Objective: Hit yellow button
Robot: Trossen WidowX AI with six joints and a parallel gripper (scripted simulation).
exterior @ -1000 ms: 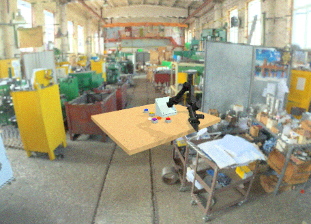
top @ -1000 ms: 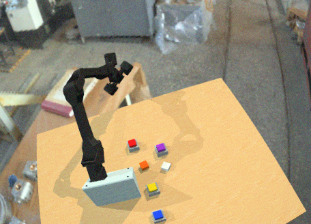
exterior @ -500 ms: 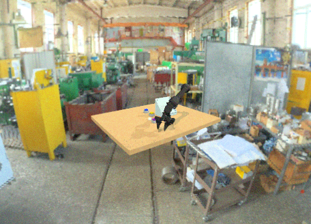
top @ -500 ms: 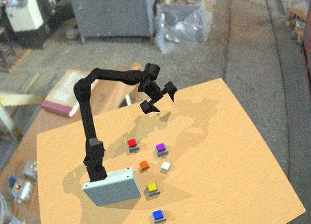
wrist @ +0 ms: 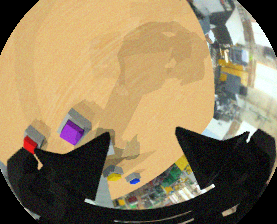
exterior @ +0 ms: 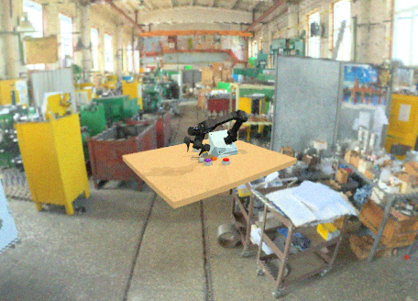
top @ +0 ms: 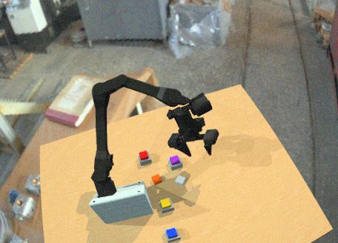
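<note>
The yellow button (top: 165, 203) stands on its grey base to the right of the arm's pale base block in the top view. It also shows small between the fingers, low in the wrist view (wrist: 114, 177); in the exterior view I cannot make it out. My gripper (top: 200, 155) (exterior: 194, 152) (wrist: 143, 133) is open and empty. It hangs above the table, fingers pointing down, well away from the yellow button and on the purple button's side of it. No finger touches a button or block.
Other buttons are red (top: 143, 155) (exterior: 225, 160) (wrist: 30, 145), purple (top: 174, 160) (exterior: 208, 161) (wrist: 72, 132) and blue (top: 171, 232) (wrist: 134, 181). An orange block (top: 156, 178) (exterior: 214, 159) and a white block (top: 180, 180) lie between purple and yellow. The pale base block (top: 124, 206) (exterior: 220, 145) stands beside yellow.
</note>
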